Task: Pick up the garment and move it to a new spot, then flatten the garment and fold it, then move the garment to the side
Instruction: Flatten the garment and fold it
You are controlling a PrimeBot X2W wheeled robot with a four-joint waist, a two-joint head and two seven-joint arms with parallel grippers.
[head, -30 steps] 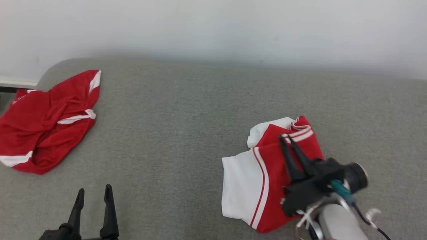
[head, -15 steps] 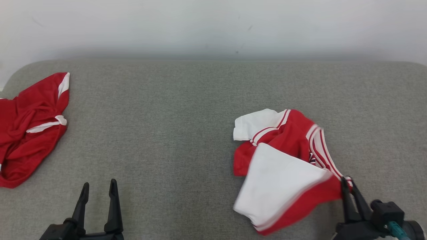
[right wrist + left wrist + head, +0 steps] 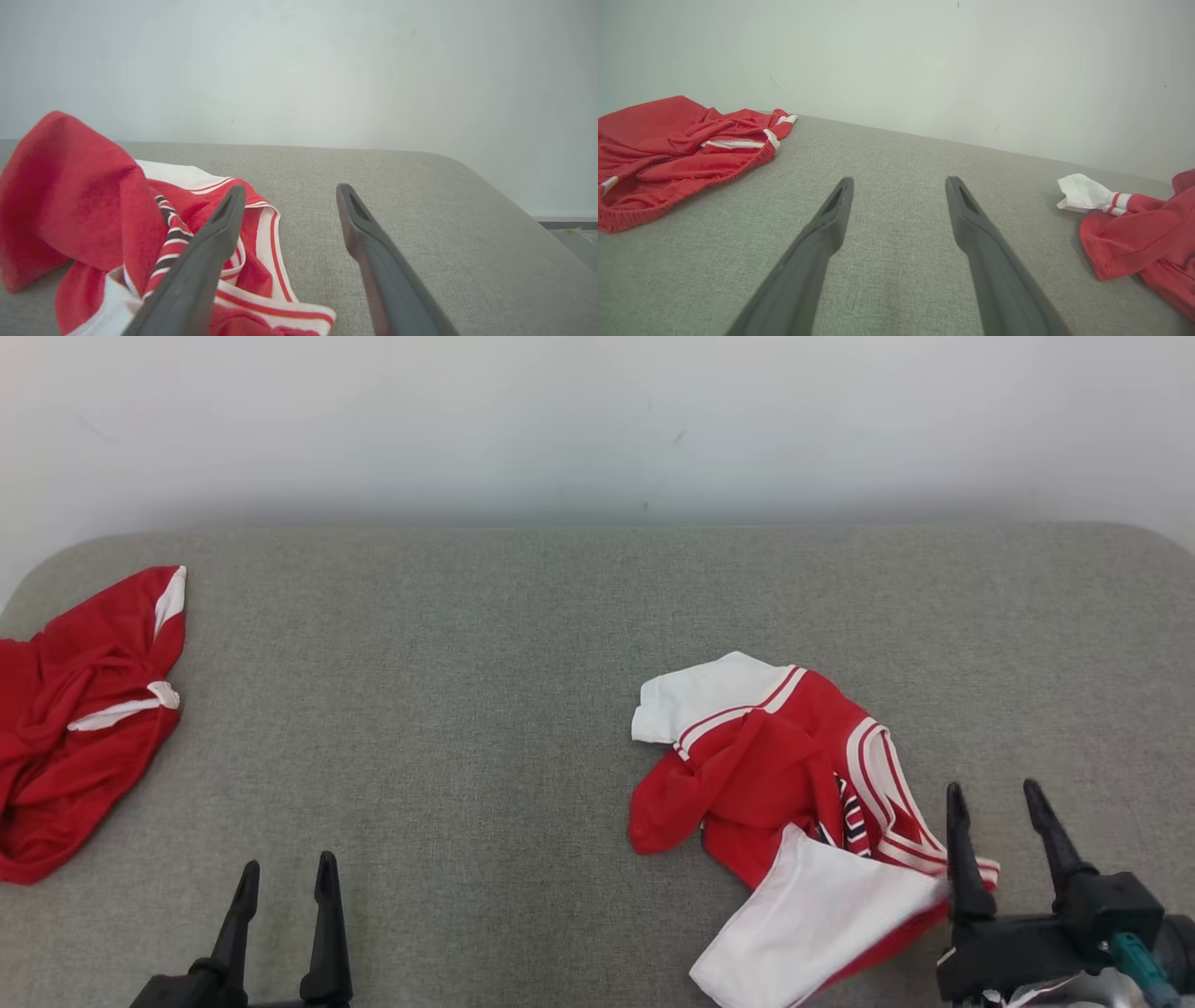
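Grey padded surface (image 3: 523, 644) bears red-white garment (image 3: 775, 775), dark lettering (image 3: 850, 819) unreadable.

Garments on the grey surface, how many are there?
2. One red garment lies at the left edge, partly cut off; one red-and-white garment lies crumpled at the right.

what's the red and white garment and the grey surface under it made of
The red and white garment: likely thin synthetic jersey knit, matte; it drapes in soft folds. The grey surface: woven upholstery fabric, matte, judging by its heathered weave and rounded corners; padding underneath is a guess.
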